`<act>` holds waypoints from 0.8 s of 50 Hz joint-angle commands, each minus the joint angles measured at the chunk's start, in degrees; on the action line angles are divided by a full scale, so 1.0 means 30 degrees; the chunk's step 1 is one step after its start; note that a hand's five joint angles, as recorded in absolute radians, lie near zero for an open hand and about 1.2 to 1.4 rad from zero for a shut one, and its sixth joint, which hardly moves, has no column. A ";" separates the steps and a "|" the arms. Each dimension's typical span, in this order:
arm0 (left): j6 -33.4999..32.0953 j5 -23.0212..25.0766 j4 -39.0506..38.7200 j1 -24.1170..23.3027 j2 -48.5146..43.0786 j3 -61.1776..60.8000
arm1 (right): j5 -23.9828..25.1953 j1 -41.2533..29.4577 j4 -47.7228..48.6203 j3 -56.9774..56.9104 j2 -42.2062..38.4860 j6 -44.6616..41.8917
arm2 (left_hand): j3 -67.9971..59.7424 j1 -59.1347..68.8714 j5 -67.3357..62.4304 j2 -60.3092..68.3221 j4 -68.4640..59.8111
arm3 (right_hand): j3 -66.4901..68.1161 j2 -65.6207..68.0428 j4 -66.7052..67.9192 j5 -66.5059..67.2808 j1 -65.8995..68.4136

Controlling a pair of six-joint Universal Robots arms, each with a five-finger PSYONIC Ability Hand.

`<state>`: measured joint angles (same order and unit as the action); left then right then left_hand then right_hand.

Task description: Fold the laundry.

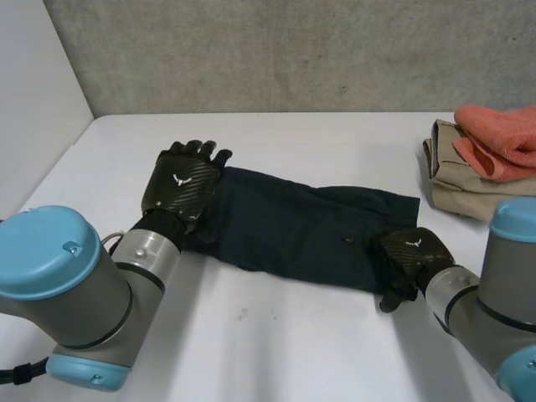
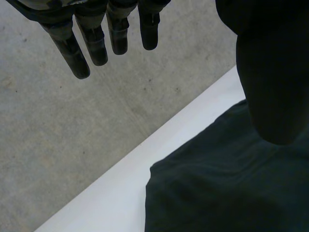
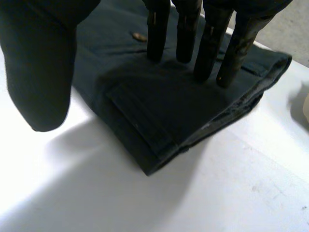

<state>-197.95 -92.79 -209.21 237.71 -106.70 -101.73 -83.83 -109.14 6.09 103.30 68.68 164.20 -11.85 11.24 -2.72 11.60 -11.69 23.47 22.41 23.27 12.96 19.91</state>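
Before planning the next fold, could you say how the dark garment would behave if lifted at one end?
The dark garment will probably droop, since it lies flat and limp. Its stacked layers, seen beside the right hand, may slide apart. The thick edge suggests moderate weight.

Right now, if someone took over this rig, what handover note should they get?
Left hand: open, fingers straight, at the dark garment's left end.
Right hand: open, straight fingers pressing the garment's right end.
Done: garment lies in a long flat strip mid-table; a beige folded item with an orange cloth on top sits at the table's far right.
Left: probably fold the strip crosswise, then stack it.
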 commanded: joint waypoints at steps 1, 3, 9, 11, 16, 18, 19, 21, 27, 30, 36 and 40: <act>-0.0081 -0.0006 0.0097 0.0099 -0.0174 -0.0045 | -0.1061 0.0021 0.1896 -0.0301 -0.1302 -0.1236 | 0.0617 -0.0413 0.0906 -0.0532 0.0562 | 0.5784 0.6140 0.5851 0.5957 0.6971; -0.0110 -0.0006 0.0097 0.0128 -0.0174 -0.0045 | -0.1121 0.0080 0.2160 -0.0301 -0.1361 -0.1558 | 0.0617 -0.0413 0.0906 -0.0532 0.0562 | 0.8699 0.9054 0.8766 0.8872 0.9886; -0.0110 -0.0006 0.0097 0.0157 -0.0086 -0.0016 | -0.1267 0.0314 0.2278 -0.0067 -0.1215 -0.2467 | 0.0617 -0.0413 0.0906 -0.0532 0.0562 | 1.8842 1.9197 1.8909 1.9015 2.0029; -0.0140 -0.0006 0.0126 0.0157 -0.0028 -0.0045 | -0.1209 0.0576 0.2249 0.0224 -0.0692 -0.2497 | 0.0617 -0.0413 0.0906 -0.0532 0.0562 | 1.8842 1.9197 1.8909 1.9015 2.0029; -0.0169 -0.0006 0.0505 0.0157 0.0615 -0.0278 | -0.0974 0.1864 0.1402 0.0870 0.3028 -0.3752 | 0.0617 -0.0413 0.0906 -0.0532 0.0562 | 1.8842 1.9197 1.8909 1.9015 2.0029; -0.0140 -0.0006 0.0624 0.0186 0.0880 -0.0367 | -0.0916 0.2508 0.0700 0.0988 0.3705 -0.4864 | 0.0617 -0.0413 0.0906 -0.0532 0.0562 | 1.8842 1.9197 1.8909 1.9015 2.0029; -0.0140 -0.0006 0.0682 0.0187 0.0997 -0.0455 | -0.0771 0.3150 0.0029 0.0959 0.3882 -0.6117 | 0.0617 -0.0413 0.0906 -0.0532 0.0562 | 1.8842 1.9197 1.8909 1.9015 2.0029; -0.0140 -0.0006 0.0800 0.0245 0.1378 -0.0602 | -0.0623 0.3682 -0.0619 0.0843 0.4088 -0.7412 | 0.0617 -0.0413 0.0906 -0.0532 0.0562 | 1.8842 1.9197 1.8909 1.9015 2.0029; -0.0110 0.0023 0.1151 0.0596 0.2314 -0.1158 | 0.0079 0.4153 -0.1473 -0.0384 0.4382 -1.2389 | 0.0617 -0.0413 0.0906 -0.0532 0.0562 | 1.8842 1.9197 1.8909 1.9015 2.0029; -0.0110 0.0023 0.1152 0.0801 0.2608 -0.1334 | 0.0489 0.3773 -0.1239 -0.1265 0.4353 -1.3597 | 0.0617 -0.0413 0.0906 -0.0532 0.0562 | 1.8842 1.9197 1.8909 1.9015 2.0029; -0.0081 0.0023 0.1181 0.1416 0.3107 -0.1598 | 0.3562 -0.1085 0.0985 -0.3784 0.2219 -1.4538 | 0.0617 -0.0413 0.0906 -0.0532 0.0562 | 1.8842 1.9197 1.8909 1.9015 2.0029; -0.0081 0.0052 0.1152 0.1885 0.3195 -0.1569 | 0.5497 -0.3578 0.2131 -0.5015 -0.0126 -1.4567 | 0.0617 -0.0413 0.0906 -0.0532 0.0562 | 1.8842 1.9197 1.8909 1.9015 2.0029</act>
<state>-198.20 -92.74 -205.62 241.35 -97.70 -106.42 -76.24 -107.47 6.41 94.17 78.12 120.48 -11.85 11.24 -2.72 11.60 -11.69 67.38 67.31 68.14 55.35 54.95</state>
